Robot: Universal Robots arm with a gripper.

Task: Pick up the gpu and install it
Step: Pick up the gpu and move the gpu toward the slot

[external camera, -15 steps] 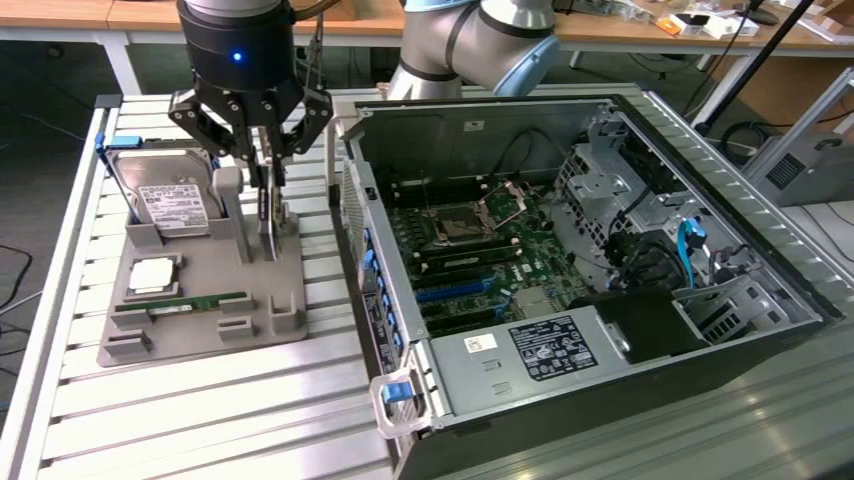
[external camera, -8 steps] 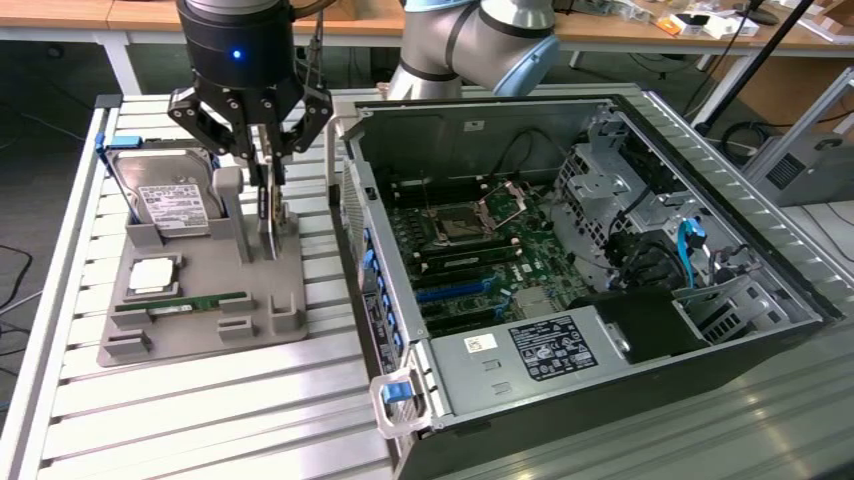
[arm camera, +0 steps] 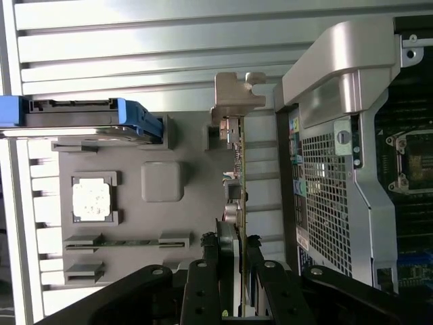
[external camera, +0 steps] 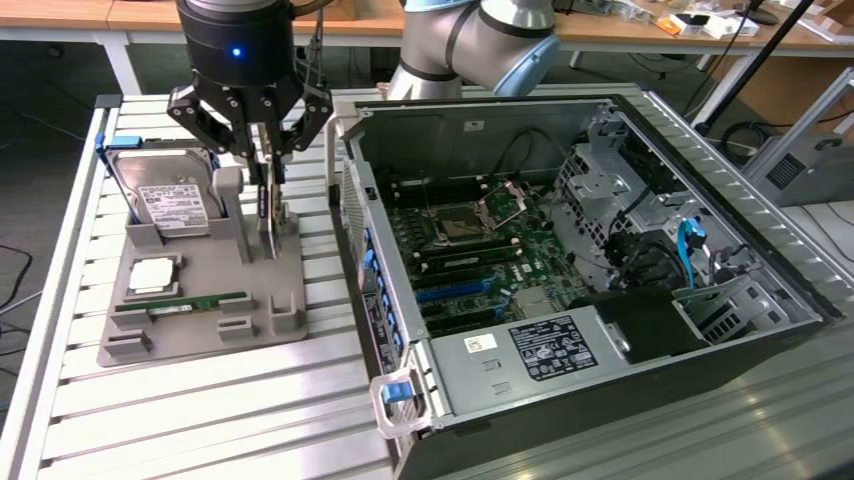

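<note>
Hand gripping gpu, upright on holder

1. My hand is black all over, built of angular link bars spreading from a central body.
2. Small round pivot screws sit in the bars, pale against the matte black.
3. Above the hand is my wrist housing, a glossy black cylinder with a small blue light on its face.
4. A thin black cable runs down the side of the housing.
5. My arm is smooth silver-grey, with rounded joints and a pale blue cap.
</note>
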